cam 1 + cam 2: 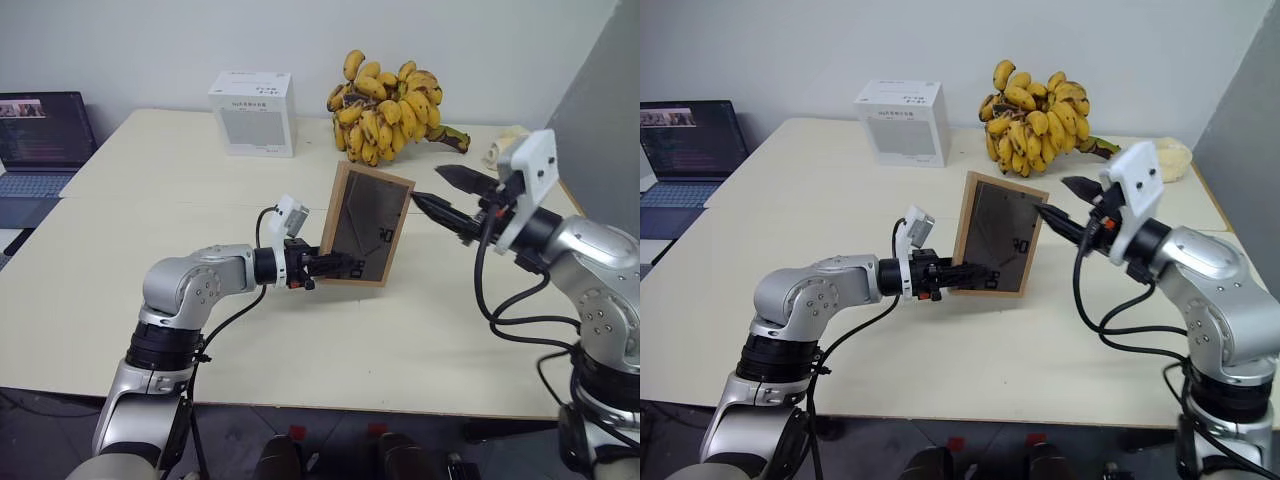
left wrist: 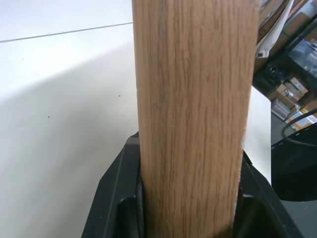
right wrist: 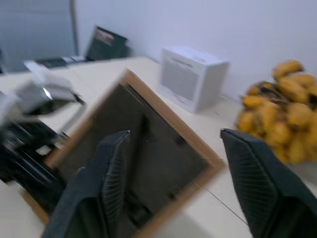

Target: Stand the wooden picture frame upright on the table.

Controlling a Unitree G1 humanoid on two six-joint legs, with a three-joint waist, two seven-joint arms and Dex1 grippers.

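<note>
The wooden picture frame (image 1: 365, 226) is held tilted above the pale table (image 1: 140, 290) with its dark back facing the camera, the left gripper (image 1: 335, 266) clamped on its left edge. The right gripper (image 1: 452, 196) hovers beside its upper corner, fingers apart. A white box (image 1: 253, 113), bananas (image 1: 390, 106) and a laptop (image 1: 42, 140) sit along the wall side

My left gripper (image 1: 335, 266) clamps the left edge of the wooden picture frame (image 1: 366, 225), which is held tilted above mid-table and blocks the way between my hands. My right gripper (image 1: 447, 195), jaws apart, sits just beside its top corner. Behind stand a white box (image 1: 253, 113) and bananas (image 1: 390, 107); a laptop (image 1: 40, 140) lies far left. The near table (image 1: 330, 350) is bare.
</note>
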